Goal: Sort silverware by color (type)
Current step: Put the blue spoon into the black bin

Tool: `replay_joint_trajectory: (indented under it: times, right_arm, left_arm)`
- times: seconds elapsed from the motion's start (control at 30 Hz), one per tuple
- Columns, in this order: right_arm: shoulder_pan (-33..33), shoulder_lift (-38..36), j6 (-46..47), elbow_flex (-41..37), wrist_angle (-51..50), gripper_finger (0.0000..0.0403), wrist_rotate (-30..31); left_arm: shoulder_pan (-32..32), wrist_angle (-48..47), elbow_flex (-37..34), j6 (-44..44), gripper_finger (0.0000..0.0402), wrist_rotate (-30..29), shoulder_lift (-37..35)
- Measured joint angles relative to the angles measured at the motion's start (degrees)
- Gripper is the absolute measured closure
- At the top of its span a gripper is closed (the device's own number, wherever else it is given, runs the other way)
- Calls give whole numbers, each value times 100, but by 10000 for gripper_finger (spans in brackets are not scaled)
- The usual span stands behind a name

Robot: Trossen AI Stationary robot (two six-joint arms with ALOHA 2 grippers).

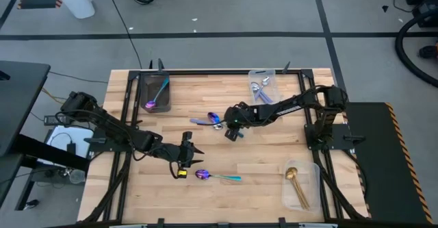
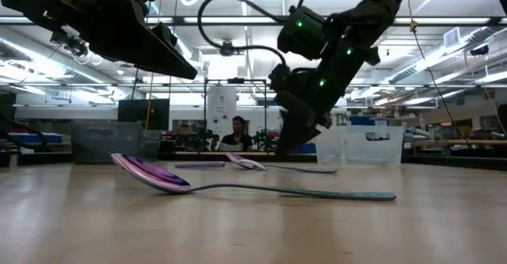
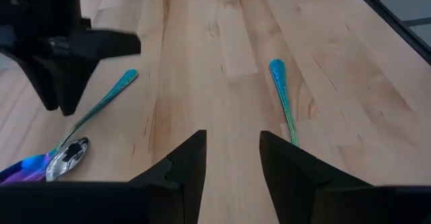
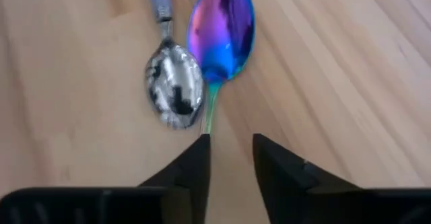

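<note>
I see most spoons binned already; three remain loose: a purple spoon point(image 1: 205, 175) at lower centre, plus a purple-bowled one point(image 4: 222, 29) touching a silver one point(image 4: 174, 91) mid-frame (under my right gripper point(image 4: 229, 158), fingers spread). My left gripper point(image 3: 232, 163) hovers, fingers apart.

Glossy metal spoons point(image 4: 202, 56) — matt wooden table point(image 1: 267, 159)

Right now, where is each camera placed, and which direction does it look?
High: overhead, straight down on table, both arms.
Low: tabletop height, across purple-bowled spoon toward room; arms overhead.
Left wrist: past left gripper, open, over wood.
Right wrist: past right gripper, open, above silver-bowled spoon.
Shared: high and low views show the purple-bowled spoon.
</note>
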Motion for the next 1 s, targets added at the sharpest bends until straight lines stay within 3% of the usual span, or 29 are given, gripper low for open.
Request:
replay_joint_trajectory:
  times: [0.2, 0.4, 0.57, 0.8, 1.0]
  right_arm:
    - [-5, 446, -29, -33, 658, 237, 7]
    - [11, 818, -24, 15, 960, 232, 20]
    - [20, 808, 63, 15, 920, 270, 5]
    - [33, 712, 295, 6, 811, 382, -109]
    - [28, 583, 298, 70, 563, 381, -353]
  left_arm:
    - [0, 32, -2, -30, 255, 0, 0]
    - [0, 49, -2, -38, 255, 2, 0]
    - [0, 15, -2, -51, 255, 0, 0]
    - [0, -5, -2, -54, 255, 1, 0]
    - [0, 33, -2, -24, 255, 2, 0]
